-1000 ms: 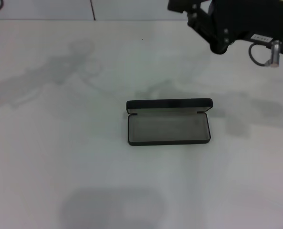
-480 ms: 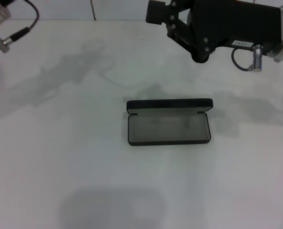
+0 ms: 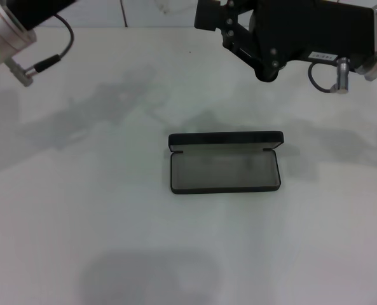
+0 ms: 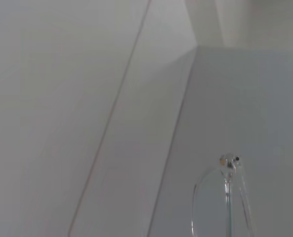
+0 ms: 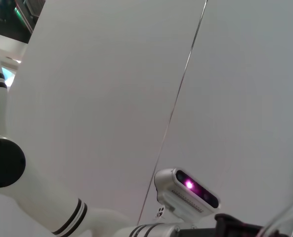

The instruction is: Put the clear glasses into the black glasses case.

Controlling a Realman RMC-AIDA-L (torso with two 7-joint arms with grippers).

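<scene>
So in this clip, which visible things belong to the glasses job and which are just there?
Part of the job:
- the black glasses case, open on the table, grey lining showing, nothing in it
- the clear glasses, seen in the left wrist view
- the right gripper, high above the table's far edge
- the left arm, far left corner

Just there:
- the white table

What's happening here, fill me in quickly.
The black glasses case lies open on the white table, grey lining showing and nothing in it. Both arms are raised at the far edge: the right gripper above and beyond the case, the left arm in the corner. The clear glasses show in the left wrist view, not yet in the case.
</scene>
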